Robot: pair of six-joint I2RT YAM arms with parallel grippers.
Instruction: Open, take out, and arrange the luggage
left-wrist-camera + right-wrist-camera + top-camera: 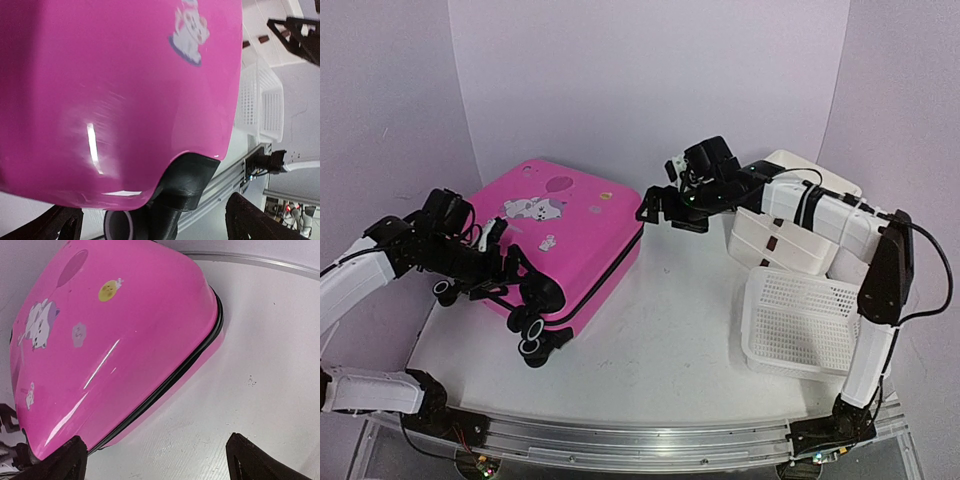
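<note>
Top view first: the luggage (575, 225) lies flat on the left half of the worktop (670, 340), pink shell up, zipped shut, with its black wheels (533, 335) pointing at the near edge. The left claw (507, 255) sits right at the wheel end of the case, fingers spread wide with nothing between them. The right claw (667, 214) hangs just off the case's far right corner, also spread apart and empty. To the right there's a white drawer stack (775, 240), and a white mesh basket (800, 320) tilts against it nearer the front.

Left wrist cam: pretty much all pink. The luggage (125, 90) fills the shot, with the white cartoon animal print (189, 32) near the top. The two dark fingers (255, 220) of the left claw (150, 207) poke in at the bottom corners, wide apart, with a black wheel housing (187, 175) and a wheel (118, 225) sitting between them. The basket (260, 100) shows off to the right.

Right wrist cam: the luggage (115, 340) takes up the left side, its black zip band (181, 369) running along the edge, closed. The right claw (155, 452) is spread over bare worktop (260, 365) just beside the case, gripping nothing.
</note>
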